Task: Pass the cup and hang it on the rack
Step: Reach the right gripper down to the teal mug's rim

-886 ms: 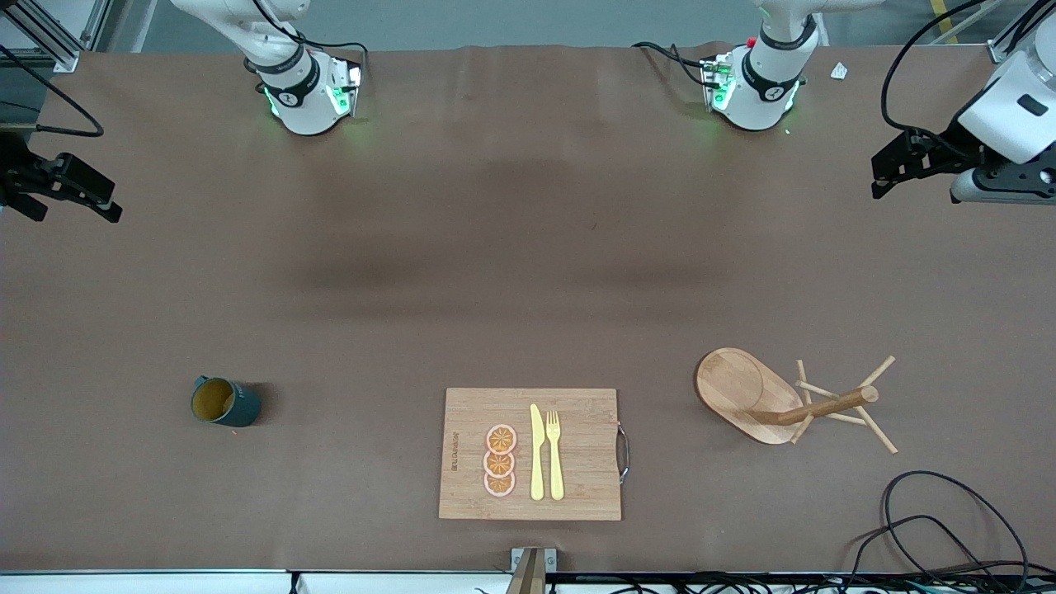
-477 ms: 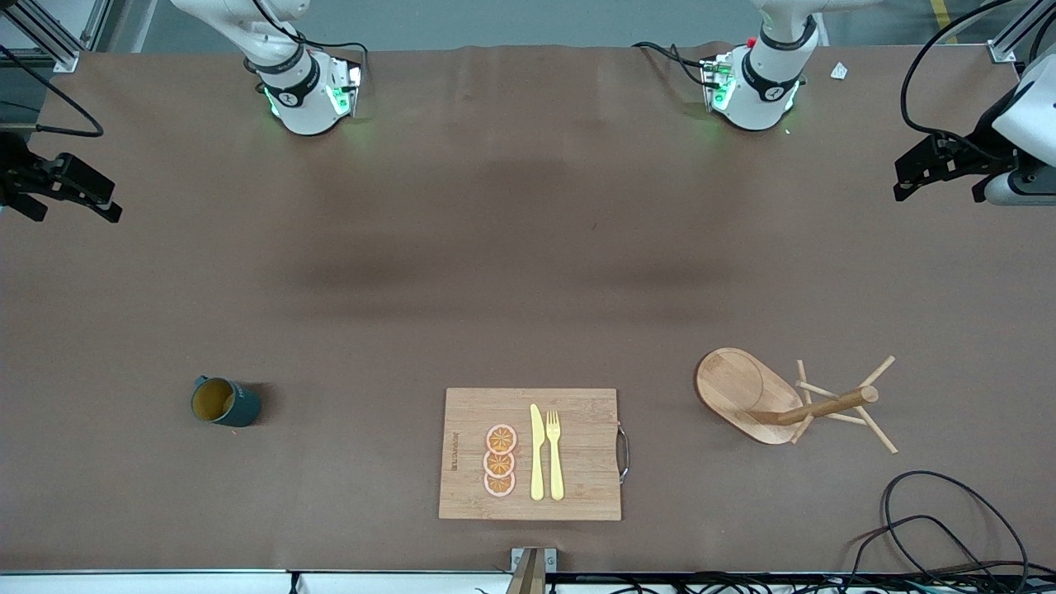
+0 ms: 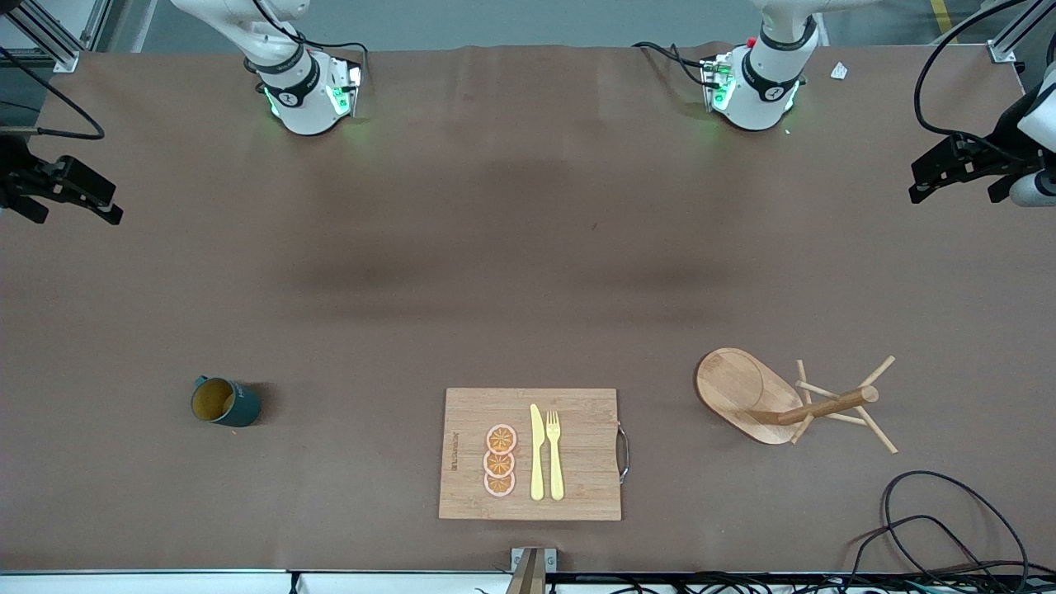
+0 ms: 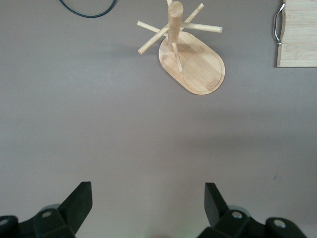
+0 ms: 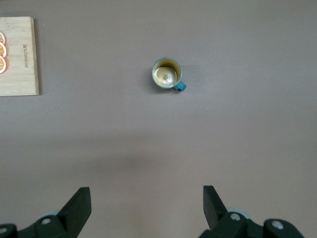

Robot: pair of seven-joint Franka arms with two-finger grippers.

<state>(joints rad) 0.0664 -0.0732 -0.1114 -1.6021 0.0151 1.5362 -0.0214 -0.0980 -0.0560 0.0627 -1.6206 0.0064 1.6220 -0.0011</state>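
Note:
The dark teal cup point(image 3: 223, 402) stands upright on the table toward the right arm's end, mustard inside showing; it also shows in the right wrist view point(image 5: 166, 75), handle to one side. The wooden rack point(image 3: 784, 400) stands toward the left arm's end, and shows in the left wrist view point(image 4: 190, 59) with its post and pegs. My right gripper point(image 3: 103, 202) point(image 5: 146, 194) is open and empty, high over the bare table at the right arm's end. My left gripper point(image 3: 917, 183) point(image 4: 148, 191) is open and empty, high over the table's edge at the left arm's end.
A bamboo cutting board point(image 3: 577, 454) with a yellow knife, a fork and three orange slices lies between cup and rack, near the front camera. Black cables point(image 3: 932, 520) coil on the table nearer to the front camera than the rack.
My left gripper has drawn outward toward the left arm's end of the table. The right gripper, cup and rack have stayed in place.

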